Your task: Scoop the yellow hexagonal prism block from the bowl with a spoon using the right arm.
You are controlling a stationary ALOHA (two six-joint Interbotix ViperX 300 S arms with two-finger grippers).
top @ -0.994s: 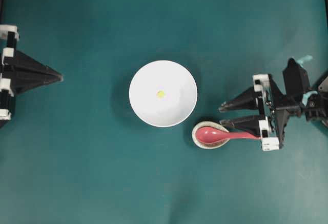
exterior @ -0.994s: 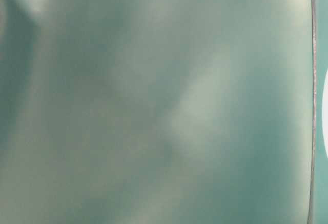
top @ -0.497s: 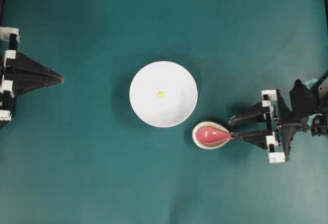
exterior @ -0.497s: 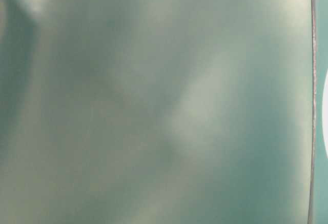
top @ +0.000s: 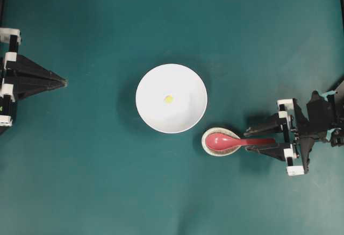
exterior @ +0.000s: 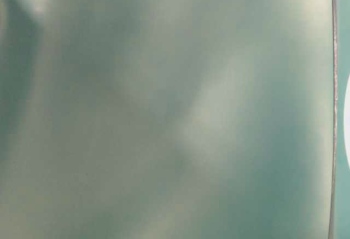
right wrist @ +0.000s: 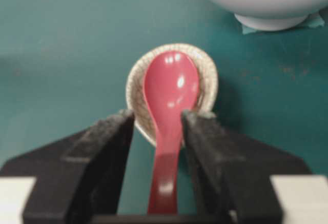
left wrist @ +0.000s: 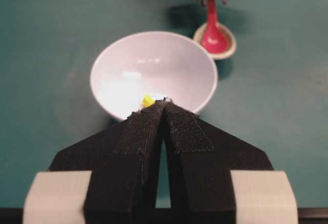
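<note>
The white bowl (top: pixel 148 84) stands mid-table with the tiny yellow block (top: pixel 169 99) inside it. The pink-red spoon (top: pixel 226 141) rests with its scoop in a small speckled dish (top: pixel 206 143), to the lower right of the bowl, its handle pointing right. My right gripper (top: pixel 248 139) is open, one finger on each side of the handle; in the right wrist view the spoon (right wrist: pixel 170 90) lies between the fingers with gaps on both sides. My left gripper (top: pixel 63 83) is shut and empty at the far left. In the left wrist view the left gripper (left wrist: pixel 164 101) points at the bowl (left wrist: pixel 128 65) and block (left wrist: pixel 147 100).
The teal mat (top: pixel 107 181) covers the table. The bowl's foot (right wrist: pixel 269 21) stands just beyond the dish (right wrist: pixel 136 88) in the right wrist view. The table-level view shows a blurred teal surface (exterior: pixel 164 113), with a thin upright edge and a sliver of the white bowl at the far right.
My right gripper has drawn back to the right along the spoon and its fingers have stayed just as far apart, now straddling the handle. The spoon, bowl, block and left arm have not moved.
</note>
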